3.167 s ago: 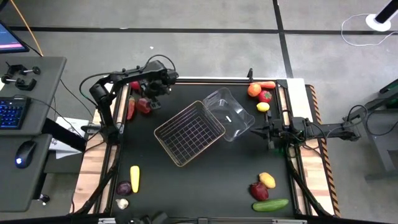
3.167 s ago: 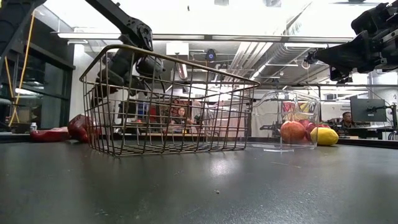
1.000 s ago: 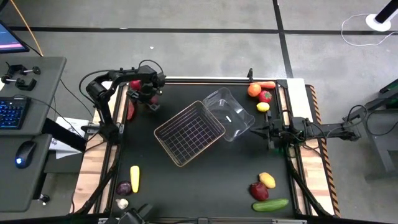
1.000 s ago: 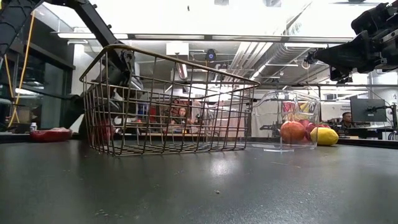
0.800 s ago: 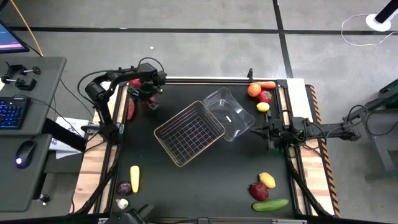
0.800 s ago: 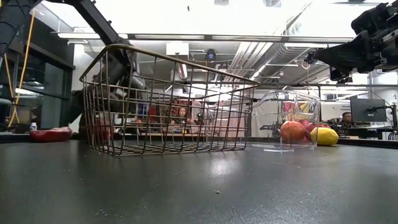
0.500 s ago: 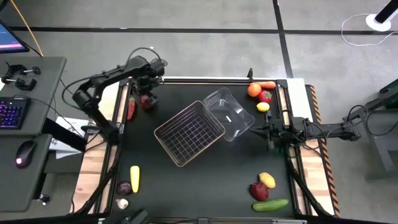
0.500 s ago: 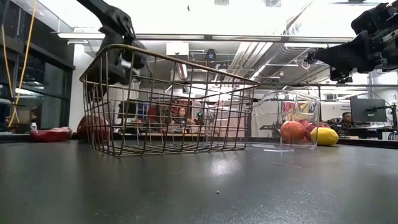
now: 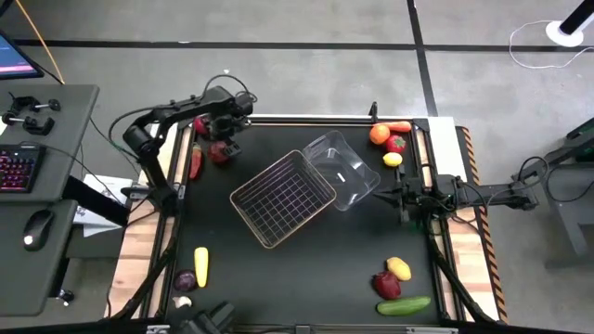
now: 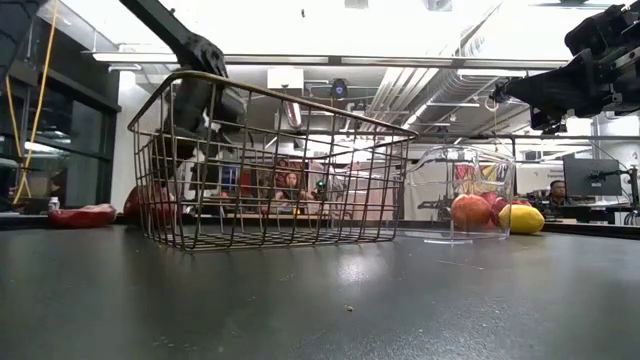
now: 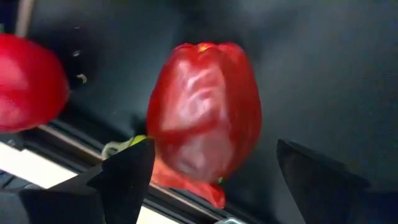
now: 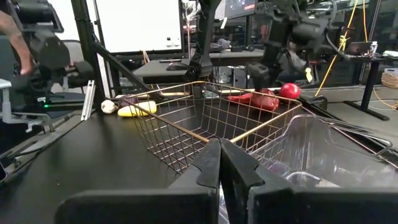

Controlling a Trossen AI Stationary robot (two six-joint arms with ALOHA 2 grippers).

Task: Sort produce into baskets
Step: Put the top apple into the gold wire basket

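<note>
A red bell pepper lies on its side on the black table at the far left, also seen in the left wrist view. My left gripper hangs open just above it, pointing steeply down, with a finger on either side and touching nothing. A red round fruit and a red chili lie beside them. The wire-mesh basket and the clear tub stand mid-table, side by side. My right gripper waits shut and level at the right, beside the tub.
Orange, carrot, a red fruit and a lemon lie far right. Lemon, dark red fruit and cucumber lie near right. Banana, purple onion and garlic lie near left.
My left gripper stood low on the table at the red pepper; it has risen clear of it and rolled its wrist. The pepper stays lying on the table. My right arm has kept still.
</note>
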